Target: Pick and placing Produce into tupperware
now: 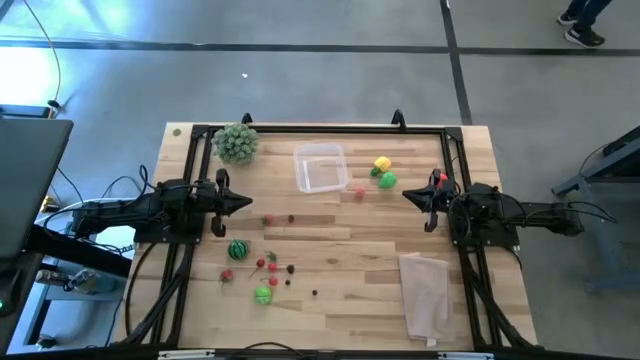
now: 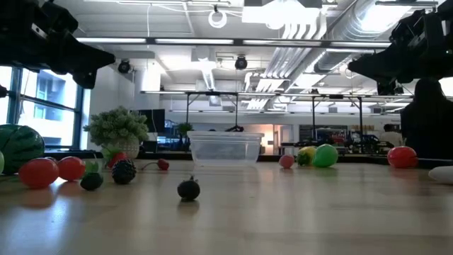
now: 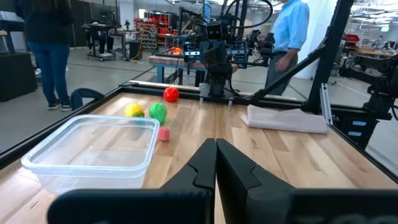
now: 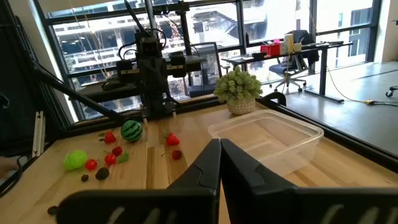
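Here, both arms wait over the tabletop and hold nothing.

Left gripper: it hangs over the left side of the tabletop. Its fingers are pressed tight together. It has nothing in it.

Right gripper: it hangs over the right side, pointing toward the middle. Its fingers are tight together too, with nothing between them.

Tupperware: the clear box sits toward the back of the tabletop, near the middle, between the two grippers. No toy food shows inside it.

Produce near the box: a yellow piece and a green piece lie just right of the box. A small pink-red piece lies near them. A red piece lies right by the right arm.

Produce at the front left: a striped green ball, a bright green piece, and small red pieces and dark berries lie scattered there, well apart from the box.

Plant: the bushy pale-green plant stands at the back left corner.

Cloth: a folded beige cloth lies at the front right.
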`<control>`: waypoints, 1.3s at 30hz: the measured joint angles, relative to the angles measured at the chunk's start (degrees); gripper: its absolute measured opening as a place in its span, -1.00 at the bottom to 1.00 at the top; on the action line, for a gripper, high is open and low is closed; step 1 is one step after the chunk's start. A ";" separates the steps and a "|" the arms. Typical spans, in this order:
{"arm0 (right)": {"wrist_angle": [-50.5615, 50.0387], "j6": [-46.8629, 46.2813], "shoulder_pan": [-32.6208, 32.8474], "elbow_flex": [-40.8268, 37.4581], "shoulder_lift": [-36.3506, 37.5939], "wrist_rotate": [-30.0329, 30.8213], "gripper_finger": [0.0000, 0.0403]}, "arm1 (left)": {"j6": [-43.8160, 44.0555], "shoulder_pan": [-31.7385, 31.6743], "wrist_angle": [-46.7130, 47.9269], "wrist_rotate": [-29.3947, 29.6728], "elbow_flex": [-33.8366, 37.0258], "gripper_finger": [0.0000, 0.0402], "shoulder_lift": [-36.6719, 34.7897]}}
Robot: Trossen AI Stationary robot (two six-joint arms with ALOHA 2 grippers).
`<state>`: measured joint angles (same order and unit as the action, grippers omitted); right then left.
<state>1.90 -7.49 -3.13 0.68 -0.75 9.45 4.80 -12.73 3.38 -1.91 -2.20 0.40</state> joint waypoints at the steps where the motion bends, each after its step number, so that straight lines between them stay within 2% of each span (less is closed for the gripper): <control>1: 0.01 -0.02 0.00 0.00 0.02 0.02 -1.00 | 0.00 0.00 0.00 0.00 0.00 -1.00 -0.02; 35: -0.01 0.02 -0.01 0.00 0.01 0.02 -1.00 | -0.02 0.00 -1.07 0.00 0.02 -1.00 -0.02; 39: 0.00 3.51 -0.01 -0.01 0.02 0.04 -1.00 | -0.02 0.00 -3.40 -0.02 0.02 -1.00 0.00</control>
<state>1.89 -3.98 -3.14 0.67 -0.74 9.50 4.78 -12.73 -0.02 -1.93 -2.17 0.40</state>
